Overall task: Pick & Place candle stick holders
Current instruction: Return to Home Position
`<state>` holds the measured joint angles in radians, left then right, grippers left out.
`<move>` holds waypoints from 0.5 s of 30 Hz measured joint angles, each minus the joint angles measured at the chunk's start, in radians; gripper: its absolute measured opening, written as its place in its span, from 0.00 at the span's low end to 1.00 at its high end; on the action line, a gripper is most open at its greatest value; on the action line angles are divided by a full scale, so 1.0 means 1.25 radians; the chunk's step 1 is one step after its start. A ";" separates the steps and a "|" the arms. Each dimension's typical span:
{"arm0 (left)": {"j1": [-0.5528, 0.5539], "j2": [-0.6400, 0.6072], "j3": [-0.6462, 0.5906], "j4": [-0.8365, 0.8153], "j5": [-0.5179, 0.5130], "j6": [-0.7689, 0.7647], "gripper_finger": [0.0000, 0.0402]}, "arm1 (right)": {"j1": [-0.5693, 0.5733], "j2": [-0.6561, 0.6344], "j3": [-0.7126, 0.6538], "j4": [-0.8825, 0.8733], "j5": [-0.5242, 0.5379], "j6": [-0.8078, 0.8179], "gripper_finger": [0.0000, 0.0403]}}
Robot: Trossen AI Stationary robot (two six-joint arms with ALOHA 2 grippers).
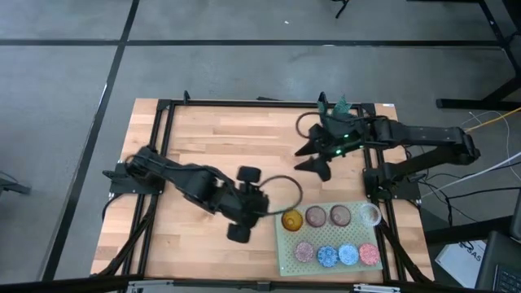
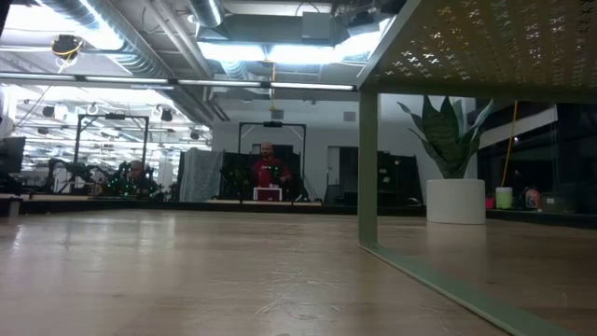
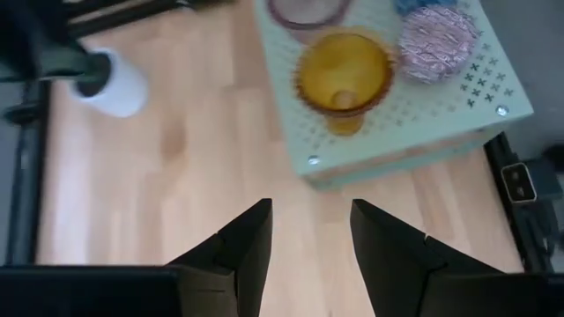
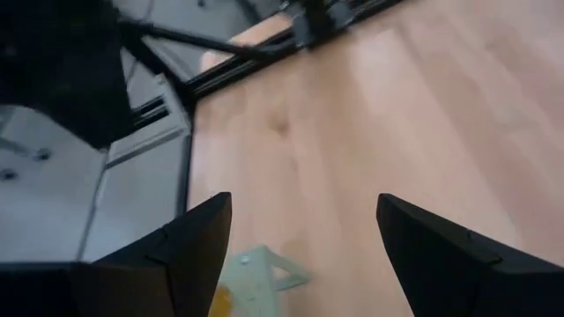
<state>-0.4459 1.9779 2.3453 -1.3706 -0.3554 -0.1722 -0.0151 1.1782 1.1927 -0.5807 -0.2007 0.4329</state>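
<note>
Your high view looks straight down on the whole wooden table (image 1: pixel 203 138). Your low view sits at tabletop height, level beneath the pale green perforated shelf (image 2: pixel 485 47), facing a potted plant (image 2: pixel 454 177). Your left wrist camera looks down, close, on that shelf's corner and the amber candle holder (image 3: pixel 344 75), both shared with the high view. Your right wrist camera faces bare tabletop.

Left arm (image 1: pixel 175 179) and right arm (image 1: pixel 423 137): black jointed links throughout, each with a thin dark cable loop (image 1: pixel 295 185) at the wrist. Green indicator lights (image 1: pixel 335 150) show on the right wrist. Left gripper (image 3: pixel 308 216) and right gripper (image 4: pixel 304 207) carry dark, angular fingers (image 3: pixel 242 251) tapering to blunt tips.
</note>
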 joint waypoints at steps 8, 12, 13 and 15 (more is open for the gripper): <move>-0.038 -0.215 -0.221 0.093 -0.170 -0.043 0.37 | 0.042 -0.198 -0.062 -0.043 0.103 -0.041 0.71; -0.040 -0.378 -0.450 0.309 -0.172 -0.001 0.38 | 0.055 -0.311 -0.129 -0.014 0.104 -0.035 0.71; -0.037 -0.422 -0.515 0.374 -0.161 0.018 0.38 | 0.057 -0.338 -0.148 -0.003 0.104 -0.033 0.71; -0.023 -0.506 -0.652 0.508 -0.129 0.047 0.38 | 0.063 -0.388 -0.193 0.039 0.103 -0.033 0.71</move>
<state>-0.4750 1.3451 1.5305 -0.7351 -0.5161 -0.1132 0.0634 0.6934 0.9516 -0.5316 -0.0715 0.3916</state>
